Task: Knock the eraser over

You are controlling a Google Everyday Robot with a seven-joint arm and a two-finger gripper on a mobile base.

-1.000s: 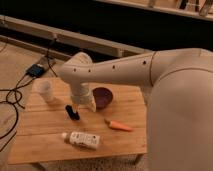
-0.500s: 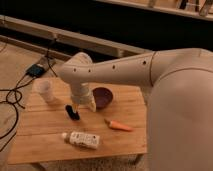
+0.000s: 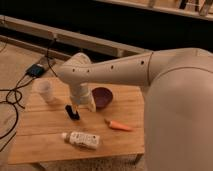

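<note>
The eraser [image 3: 72, 113], a small black block, stands on the wooden table [image 3: 45, 125] left of centre. My white arm reaches in from the right and bends down over the table. My gripper [image 3: 84, 103] hangs at the end of the arm just right of the eraser, between the eraser and the dark purple bowl [image 3: 102, 96]. I cannot tell whether it touches the eraser.
A clear plastic cup [image 3: 45, 91] stands at the table's back left. A white labelled bottle [image 3: 81, 140] lies near the front edge. An orange carrot [image 3: 119, 125] lies right of centre. Cables and a small device [image 3: 36, 70] lie on the floor at left.
</note>
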